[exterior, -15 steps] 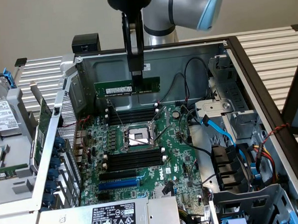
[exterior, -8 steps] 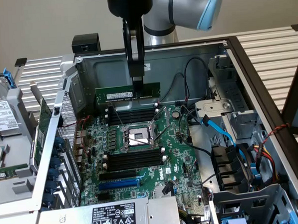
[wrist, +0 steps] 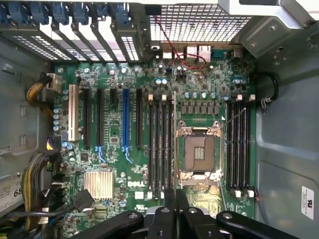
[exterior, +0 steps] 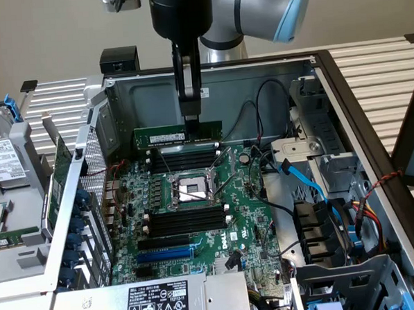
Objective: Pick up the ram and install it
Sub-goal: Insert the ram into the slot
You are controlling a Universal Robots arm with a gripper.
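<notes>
My gripper [exterior: 190, 118] is shut on the ram [exterior: 166, 135], a long green stick with a white label. I hold it level above the motherboard [exterior: 249, 226], inside the open computer case. In the exterior view the ram lies parallel to the black memory slots [exterior: 183, 158] and appears just above the far bank. In the wrist view the gripper [wrist: 175, 211] pinches the ram [wrist: 175, 149], seen edge-on as a thin line. That line runs between one bank of memory slots [wrist: 160, 144] and the CPU socket [wrist: 199, 149].
A second bank of slots [exterior: 186, 221] lies nearer, past the CPU socket [exterior: 191, 189]. Black and blue cables [exterior: 298, 174] and drive bays [exterior: 322, 239] crowd the exterior view's right. The rear case wall [exterior: 211, 92] stands close behind the ram. A removed panel with parts [exterior: 7, 179] rests at the left.
</notes>
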